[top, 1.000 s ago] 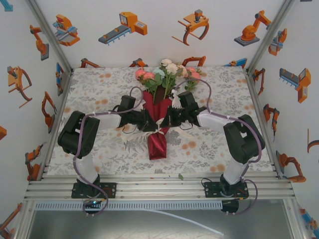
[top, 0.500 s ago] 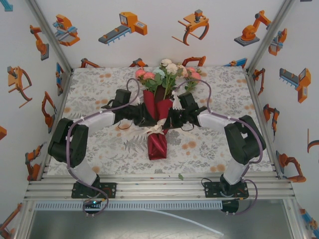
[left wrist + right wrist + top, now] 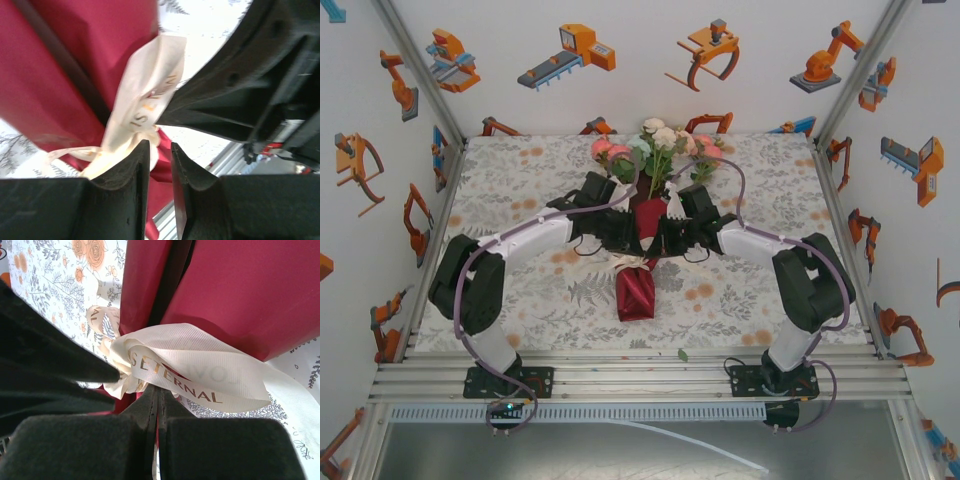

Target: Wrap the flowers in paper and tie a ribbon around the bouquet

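Bouquet (image 3: 636, 290) lies mid-counter (image 3: 500, 180), blooms toward far edge, cone tip toward near edge. Ribbon (image 3: 190, 370) looped round cone waist. Right pincer (image 3: 157, 395) together, clamped on ribbon loop. Left pincer (image 3: 160, 150) narrowly apart at ribbon tail; grip uncertain. Ribbon likely floppy, slippery; crimson paper (image 3: 250, 290) thin, likely creases. Best hold: ribbon ends close to waist, gentle pull.

Access check: left arm (image 3: 535, 235) and right arm (image 3: 750, 240) close off both sides of bouquet (image 3: 636, 292) waist. Table (image 3: 510, 185) open at outer sides, near edge.
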Controlling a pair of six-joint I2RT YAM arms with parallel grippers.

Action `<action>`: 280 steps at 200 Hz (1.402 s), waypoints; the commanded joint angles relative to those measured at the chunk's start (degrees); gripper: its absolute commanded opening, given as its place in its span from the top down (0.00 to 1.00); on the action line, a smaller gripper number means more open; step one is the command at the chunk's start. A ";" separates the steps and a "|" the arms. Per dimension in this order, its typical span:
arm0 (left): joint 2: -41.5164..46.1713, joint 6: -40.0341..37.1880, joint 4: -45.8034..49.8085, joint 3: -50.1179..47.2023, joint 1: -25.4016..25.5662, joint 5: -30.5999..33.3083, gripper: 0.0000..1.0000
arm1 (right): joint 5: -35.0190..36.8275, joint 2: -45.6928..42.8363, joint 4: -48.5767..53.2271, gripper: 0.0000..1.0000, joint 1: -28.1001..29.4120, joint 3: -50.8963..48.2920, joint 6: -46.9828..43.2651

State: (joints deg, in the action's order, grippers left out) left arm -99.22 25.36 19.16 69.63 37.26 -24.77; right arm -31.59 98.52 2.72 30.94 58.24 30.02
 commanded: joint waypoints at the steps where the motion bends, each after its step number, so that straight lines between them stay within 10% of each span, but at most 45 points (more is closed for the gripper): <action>1: -0.67 -2.86 1.83 0.39 0.10 3.02 0.72 | 0.35 -1.99 0.00 1.00 0.27 1.48 0.26; 88: -4.00 0.38 -4.89 -0.19 0.10 -2.16 0.68 | -0.67 -1.84 0.09 1.00 0.53 2.00 0.22; 159: -4.36 -1.55 -0.66 -0.01 -0.06 -0.28 0.97 | 1.57 -1.92 1.85 1.00 0.52 2.31 -0.28; 236: -2.33 1.20 -3.50 -2.64 -2.61 -2.71 1.00 | 7.73 -2.77 9.05 1.00 1.16 3.03 -4.59; 280: -2.69 1.85 -4.07 -3.33 -2.63 -3.02 1.00 | 4.23 -3.67 2.51 0.69 1.91 2.43 1.61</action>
State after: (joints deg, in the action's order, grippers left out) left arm -103.26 26.28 15.77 67.16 34.57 -26.57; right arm -25.61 97.14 9.32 32.38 59.75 28.03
